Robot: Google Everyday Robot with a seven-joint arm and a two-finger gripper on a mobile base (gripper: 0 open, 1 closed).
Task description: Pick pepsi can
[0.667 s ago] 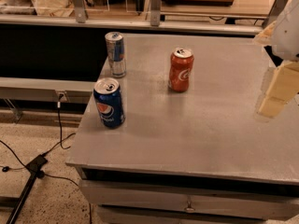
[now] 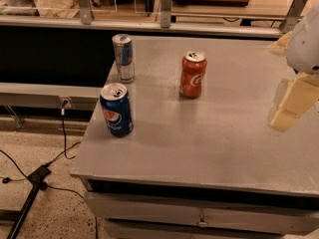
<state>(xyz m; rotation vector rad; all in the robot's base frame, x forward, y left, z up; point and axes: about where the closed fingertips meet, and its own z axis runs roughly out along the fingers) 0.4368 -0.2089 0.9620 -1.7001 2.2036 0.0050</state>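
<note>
The pepsi can (image 2: 116, 109) is dark blue with a round red-white-blue logo and a silver top. It stands upright near the left front edge of the grey table (image 2: 199, 138). My gripper (image 2: 291, 106) hangs above the table's right side, partly cut off by the frame edge. It is far to the right of the pepsi can and holds nothing that I can see.
A slim blue-and-silver can (image 2: 123, 58) stands behind the pepsi can near the left edge. A red-orange can (image 2: 193, 74) stands mid-table. A counter with metal posts runs along the back. Cables and a stand leg lie on the floor at left.
My gripper has shifted slightly down and to the left. The three cans have not moved.
</note>
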